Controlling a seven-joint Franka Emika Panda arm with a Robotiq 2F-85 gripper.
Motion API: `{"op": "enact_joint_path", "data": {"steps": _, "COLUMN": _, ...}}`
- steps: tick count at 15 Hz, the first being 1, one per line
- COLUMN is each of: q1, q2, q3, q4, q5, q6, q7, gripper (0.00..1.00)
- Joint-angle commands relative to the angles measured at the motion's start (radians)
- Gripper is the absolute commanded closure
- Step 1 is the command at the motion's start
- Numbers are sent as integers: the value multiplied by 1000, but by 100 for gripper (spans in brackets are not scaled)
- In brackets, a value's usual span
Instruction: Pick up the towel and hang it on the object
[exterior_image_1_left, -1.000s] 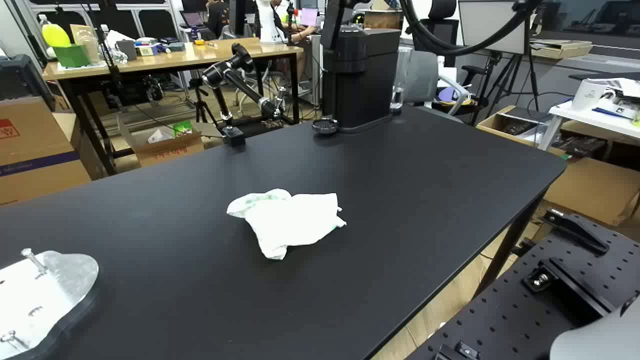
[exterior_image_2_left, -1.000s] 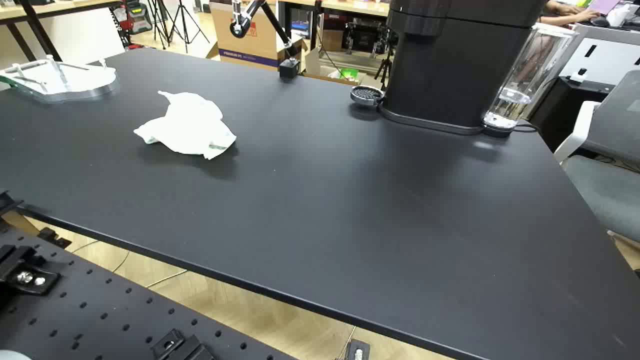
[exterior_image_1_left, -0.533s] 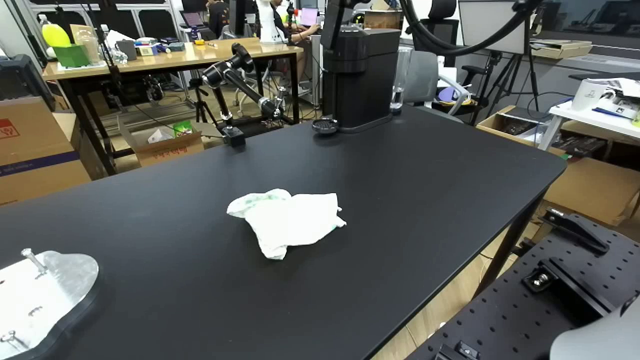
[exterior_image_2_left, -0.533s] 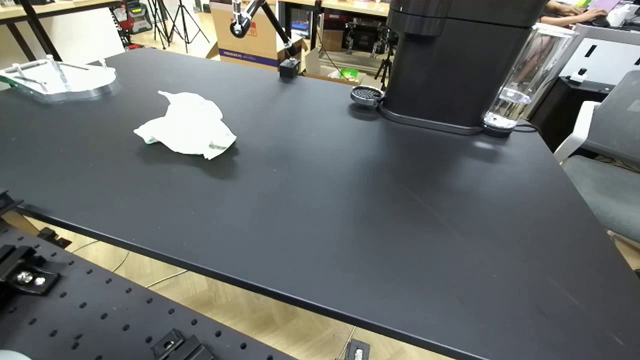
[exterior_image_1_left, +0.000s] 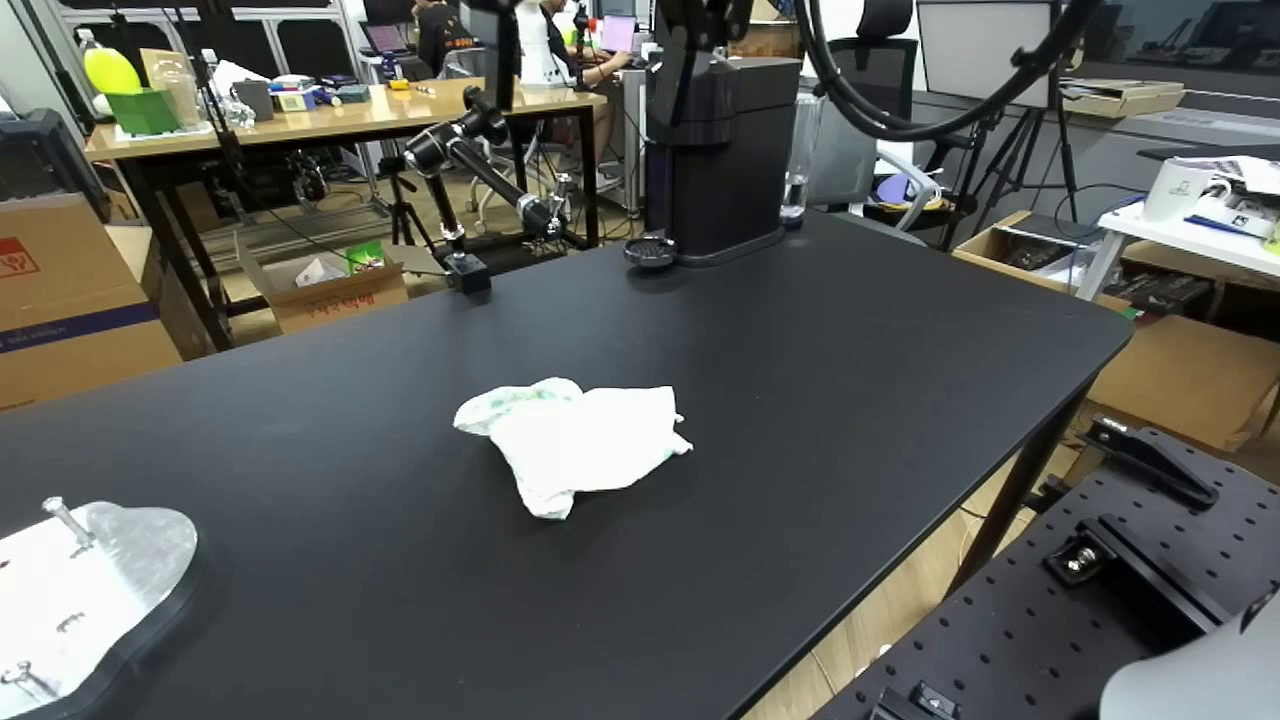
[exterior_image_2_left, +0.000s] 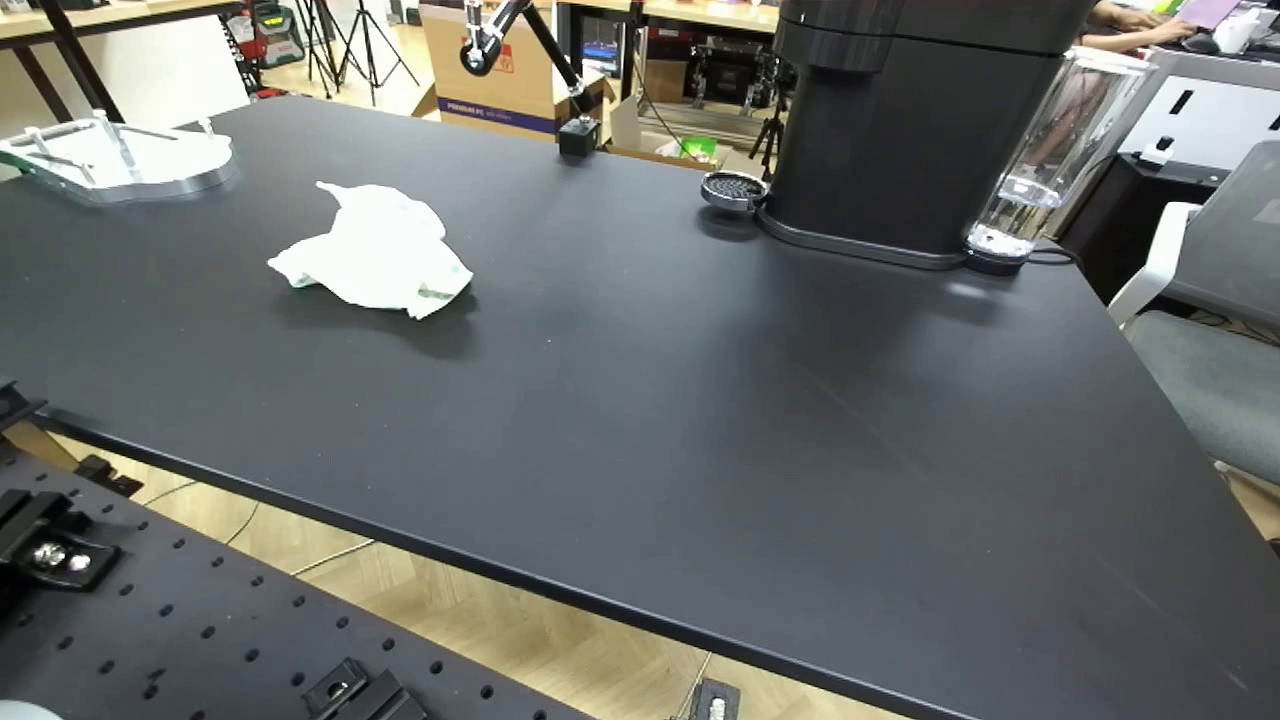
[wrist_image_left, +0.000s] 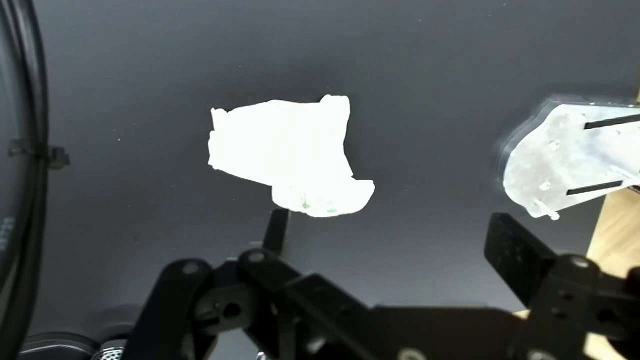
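Note:
A crumpled white towel (exterior_image_1_left: 590, 440) with faint green marks lies on the black table (exterior_image_1_left: 800, 420). It also shows in an exterior view (exterior_image_2_left: 375, 250) and in the wrist view (wrist_image_left: 285, 145). My gripper (wrist_image_left: 390, 215) is open and empty above the table. In the wrist view one fingertip borders the towel's lower edge in the picture; I cannot tell the height between them. Dark parts of the gripper hang at the top edge of an exterior view. Which object is meant for hanging is unclear; a black jointed stand (exterior_image_1_left: 480, 170) rises at the table's far edge.
A silvery plate with upright pegs (exterior_image_1_left: 120, 570) lies on the table, also visible in the wrist view (wrist_image_left: 560, 160). A tall black machine (exterior_image_2_left: 900, 140) with a clear tank (exterior_image_2_left: 1040, 150) and a small round tray (exterior_image_2_left: 733, 190) stands at the table's far side.
The dark gripper parts at the top of an exterior view have come lower into view, and the arm's cable has shifted down. The towel and the other table items have not moved.

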Motion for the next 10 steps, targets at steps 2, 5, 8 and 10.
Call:
{"op": "enact_joint_path", "data": {"steps": 2, "q1": -57, "q2": 151, "q3": 3, "q4": -58, "q5": -104, "q6": 203, "q7": -21, "gripper": 0}}
{"op": "enact_joint_path", "data": {"steps": 5, "q1": -79, "q2": 292, "q3": -10, "q4": -62, "q5": -180, "q6": 355, "q7": -61, "gripper": 0}}
{"op": "enact_joint_path", "data": {"steps": 8, "q1": -94, "q2": 431, "q3": -31, "q4": -43, "q5": -240, "q6": 477, "q7": -104, "gripper": 0}}
{"op": "enact_joint_path", "data": {"steps": 10, "q1": -92, "q2": 511, "q3": -51, "q4": -25, "q5": -244, "q6": 533, "q7": -123, "gripper": 0}}
